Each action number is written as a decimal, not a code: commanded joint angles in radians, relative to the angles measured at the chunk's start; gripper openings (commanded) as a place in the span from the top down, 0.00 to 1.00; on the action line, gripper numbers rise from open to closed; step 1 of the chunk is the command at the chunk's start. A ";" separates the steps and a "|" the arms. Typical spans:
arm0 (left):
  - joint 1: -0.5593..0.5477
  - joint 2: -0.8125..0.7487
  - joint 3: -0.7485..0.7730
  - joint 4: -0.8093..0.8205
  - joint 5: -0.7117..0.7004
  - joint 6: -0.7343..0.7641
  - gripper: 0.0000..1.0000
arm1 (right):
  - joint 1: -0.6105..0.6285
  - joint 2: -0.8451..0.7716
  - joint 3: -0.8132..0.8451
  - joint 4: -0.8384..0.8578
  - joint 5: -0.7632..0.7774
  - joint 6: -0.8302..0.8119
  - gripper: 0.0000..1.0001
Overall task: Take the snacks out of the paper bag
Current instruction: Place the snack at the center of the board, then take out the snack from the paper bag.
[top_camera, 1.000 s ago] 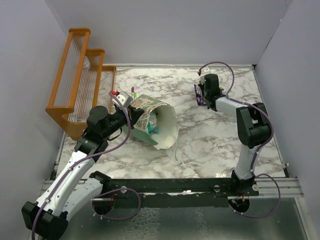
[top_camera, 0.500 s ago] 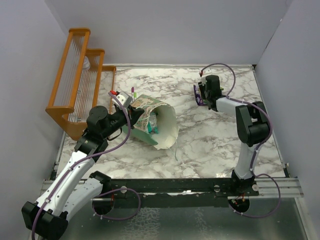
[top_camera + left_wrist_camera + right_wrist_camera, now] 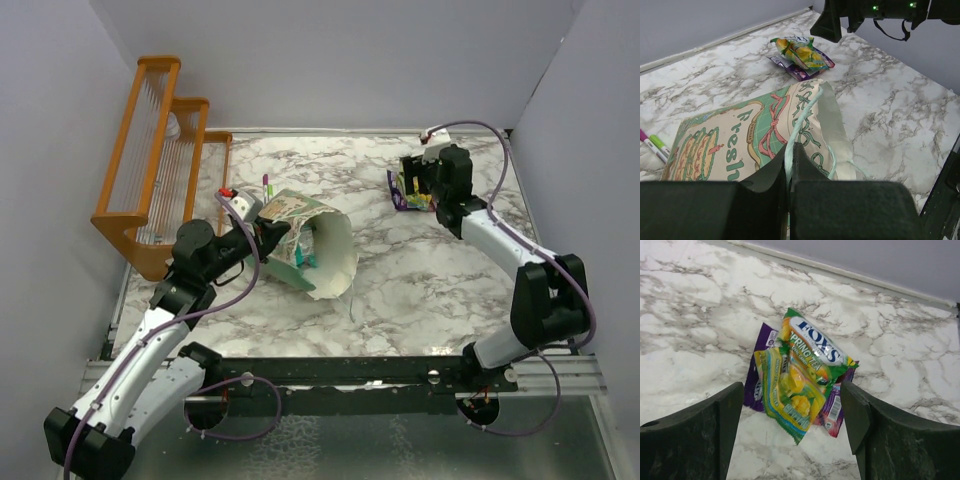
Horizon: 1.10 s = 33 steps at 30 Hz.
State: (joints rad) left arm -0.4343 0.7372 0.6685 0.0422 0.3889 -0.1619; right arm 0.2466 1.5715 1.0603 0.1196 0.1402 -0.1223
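You're pinching the handle of the paper bag [image 3: 740, 145] in your left hand [image 3: 790, 150], the bag lying sideways on the surface [image 3: 430, 290]. Your right hand [image 3: 790, 410] is hanging wide over the snacks [image 3: 800, 370] piled far right. Be holding the mouth steady, facing right.

Overhead view looks down from behind; wrist views low, sharing snacks [image 3: 800, 375].

Purple packet [image 3: 756, 386] (mostly) under green packets [image 3: 792, 390]
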 commanded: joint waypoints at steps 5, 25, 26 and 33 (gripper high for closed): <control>-0.002 0.000 -0.016 0.045 0.045 0.019 1.00 | 0.145 -0.285 -0.271 0.076 -0.354 0.084 0.23; -0.002 -0.011 -0.024 0.073 0.044 0.046 1.00 | 0.642 -0.412 -0.636 0.609 -0.268 0.345 0.36; -0.002 -0.011 -0.024 0.074 0.049 0.044 1.00 | 0.676 -0.392 -0.629 0.627 -0.217 0.331 0.36; -0.002 -0.032 -0.025 0.070 0.076 0.036 1.00 | 0.798 -0.163 -0.494 0.616 0.093 0.264 0.42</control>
State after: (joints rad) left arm -0.4343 0.7368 0.6521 0.0761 0.4282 -0.1177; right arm 1.0054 1.3148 0.4812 0.6579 0.0128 0.1749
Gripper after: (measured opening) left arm 0.012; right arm 0.614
